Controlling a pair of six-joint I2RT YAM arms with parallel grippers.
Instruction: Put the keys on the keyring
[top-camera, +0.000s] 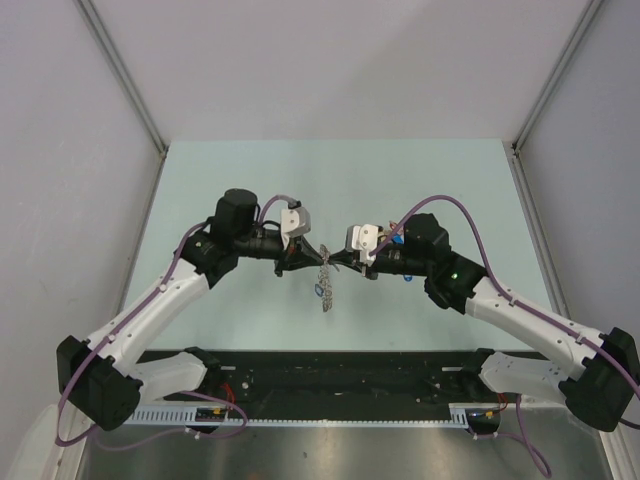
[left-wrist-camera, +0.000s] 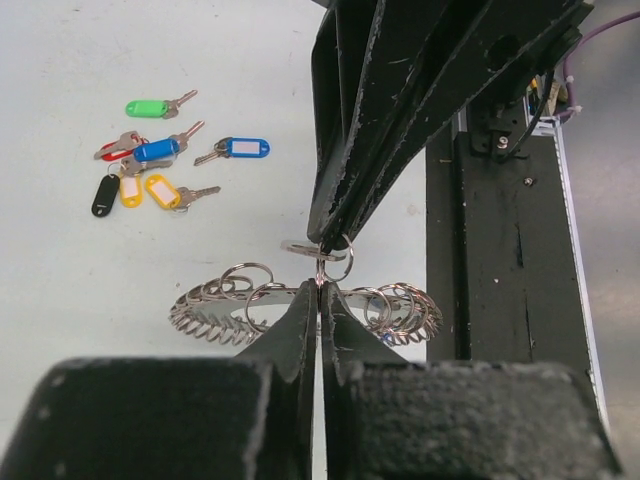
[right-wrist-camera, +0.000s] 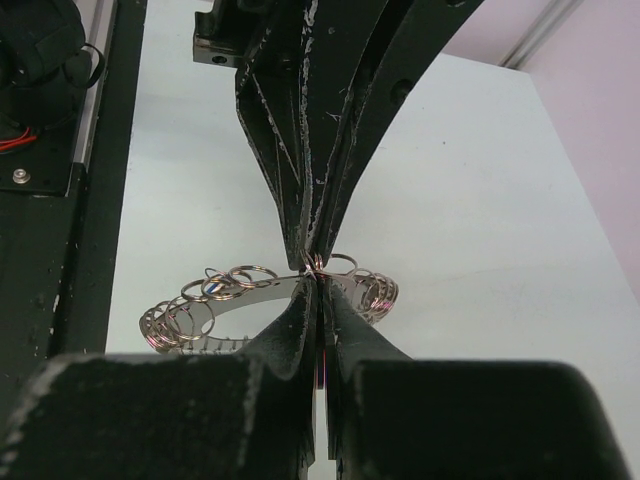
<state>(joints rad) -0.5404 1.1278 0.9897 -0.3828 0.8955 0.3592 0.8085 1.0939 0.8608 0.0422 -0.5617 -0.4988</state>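
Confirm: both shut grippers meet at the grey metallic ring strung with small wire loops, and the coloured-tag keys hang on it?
No: most of the coloured-tag keys lie loose on the pale table, apart from the grey metallic ring; the left wrist view shows it.

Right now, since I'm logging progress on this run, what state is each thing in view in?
Left tool: shut on the keyring.
Right tool: shut on the keyring at nearly the same spot.
Keyring: pinched between both tools, a small blue tag on it.
Other keys: lying loose in a cluster on the table, apart from the keyring.
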